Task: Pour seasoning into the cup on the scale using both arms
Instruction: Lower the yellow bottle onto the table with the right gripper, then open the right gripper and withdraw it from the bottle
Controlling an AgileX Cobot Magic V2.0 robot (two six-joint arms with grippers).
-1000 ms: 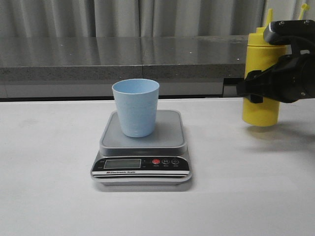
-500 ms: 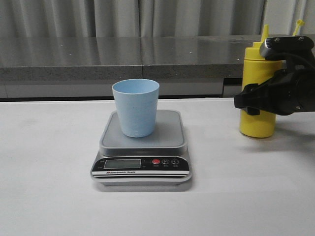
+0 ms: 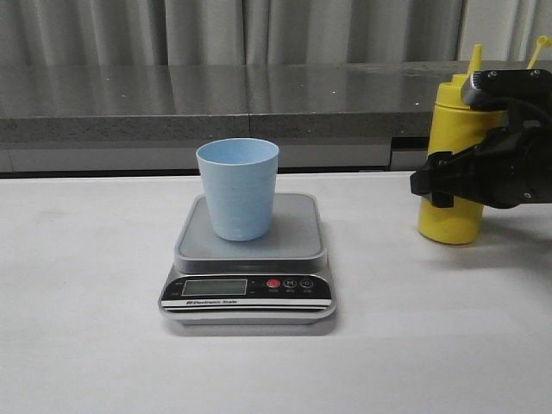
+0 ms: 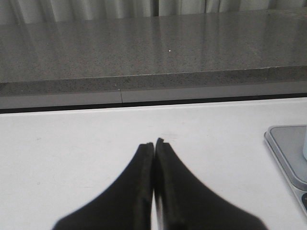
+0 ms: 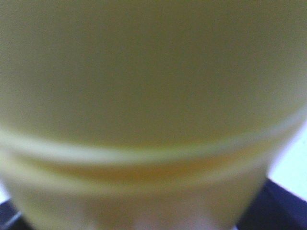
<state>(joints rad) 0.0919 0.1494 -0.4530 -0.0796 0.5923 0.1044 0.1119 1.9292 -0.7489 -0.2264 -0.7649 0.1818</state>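
**Desk:** What does the front camera show at this moment?

**Photographer:** A light blue cup [image 3: 238,188] stands upright on the steel platform of a silver-grey digital scale [image 3: 248,263], slightly left of the platform's centre, in the middle of a white table [image 3: 86,328]. The scale's black front panel, with its LCD and red button, faces the camera. Well apart to the right, a tall yellow seasoning bottle [image 3: 451,164] stands upright, its base at or just above the tabletop; I cannot tell which. Its pointed nozzle and small tethered cap rise above the black arm.

**Desk:** And the right arm?

**Photographer:** The right gripper [image 3: 448,183] is open around the bottle's lower body, black fingers wrapping its front. From the right wrist camera the bottle [image 5: 153,110] fills nearly the whole view as a yellow blur, with dark finger edges at the lower corners.

**Desk:** The left arm?

**Photographer:** It is out of sight in the front view. Its own wrist camera shows the left gripper [image 4: 154,143] with both black fingers [image 4: 139,191] pressed together, holding nothing, poised over bare white table [image 4: 72,143]. A corner of the scale [image 4: 287,148] sits at the side of that view, apart from the fingertips.

**Desk:** Background?

**Photographer:** A grey speckled stone ledge [image 3: 216,99] runs behind the table, with pale curtains [image 3: 216,30] above it.
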